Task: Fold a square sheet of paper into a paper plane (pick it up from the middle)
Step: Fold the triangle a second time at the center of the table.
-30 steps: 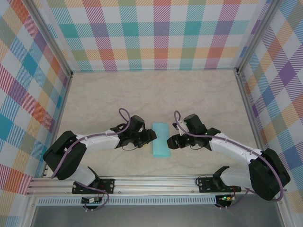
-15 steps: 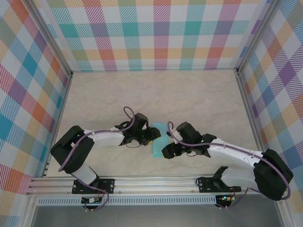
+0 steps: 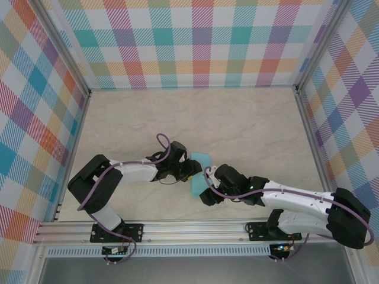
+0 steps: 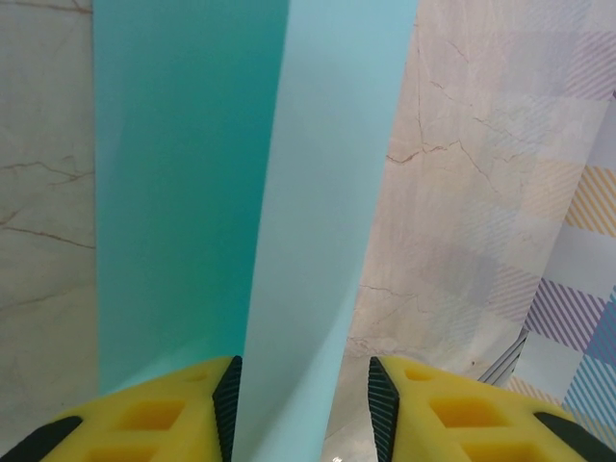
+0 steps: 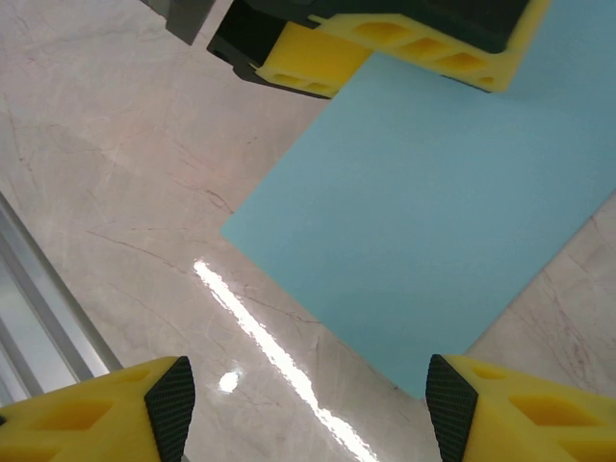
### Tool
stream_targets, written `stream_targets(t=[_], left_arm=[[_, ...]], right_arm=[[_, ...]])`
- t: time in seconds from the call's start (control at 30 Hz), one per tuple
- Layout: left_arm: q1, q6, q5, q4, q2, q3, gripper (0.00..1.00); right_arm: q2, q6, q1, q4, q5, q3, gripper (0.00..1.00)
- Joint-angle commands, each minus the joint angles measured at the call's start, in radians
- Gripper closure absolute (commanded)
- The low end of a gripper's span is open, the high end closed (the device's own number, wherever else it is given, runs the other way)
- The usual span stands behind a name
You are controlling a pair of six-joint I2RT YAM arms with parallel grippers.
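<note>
The square sheet of paper (image 3: 201, 160) lies on the table as a narrow light-teal folded strip. My left gripper (image 3: 192, 170) is at its left edge. In the left wrist view a paler upper flap (image 4: 332, 192) rises above the darker lower layer (image 4: 183, 192) and passes between my left gripper's (image 4: 303, 404) fingers. The left pad touches the flap and the right pad stands clear of it. My right gripper (image 3: 206, 195) hangs wide open over the table by the strip's near corner (image 5: 433, 212), with nothing between its fingers (image 5: 308, 409).
The marble tabletop (image 3: 237, 118) stretches back to the checkered walls. An aluminium rail (image 3: 189, 228) runs along the near edge, close behind my right gripper (image 5: 38, 318). My left gripper's yellow fingers (image 5: 385, 48) sit at the strip's left side.
My right arm has swung left and down to the strip's near end and its jaws have widened. My left gripper has slid onto the strip's left edge and its jaws have narrowed.
</note>
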Motion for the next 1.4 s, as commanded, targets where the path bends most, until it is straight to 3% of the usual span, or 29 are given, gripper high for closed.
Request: stream_targets(t=[0.0, 0.4, 0.67, 1.0, 1.17, 1.37], left_arm=[[-0.003, -0.012, 0.003, 0.019, -0.021, 0.002, 0.61], [-0.002, -0.011, -0.002, 0.002, -0.028, 0.014, 0.66], [-0.003, -0.011, -0.003, -0.006, -0.032, 0.020, 0.66], [-0.002, -0.010, 0.001, -0.015, -0.032, 0.030, 0.66], [-0.003, -0.007, -0.002, -0.021, -0.036, 0.031, 0.66], [-0.002, -0.007, -0.007, -0.029, -0.043, 0.028, 0.66]], right_arm=[[0.002, -0.039, 0.016, 0.041, 0.068, -0.008, 0.33], [-0.003, -0.188, 0.173, 0.180, 0.250, -0.056, 0.29], [0.178, -0.257, 0.271, 0.302, 0.413, -0.008, 0.28], [0.331, -0.309, 0.280, 0.468, 0.554, 0.004, 0.27], [0.364, -0.302, 0.279, 0.507, 0.578, 0.003, 0.37], [0.328, -0.284, 0.280, 0.502, 0.591, -0.022, 0.64]])
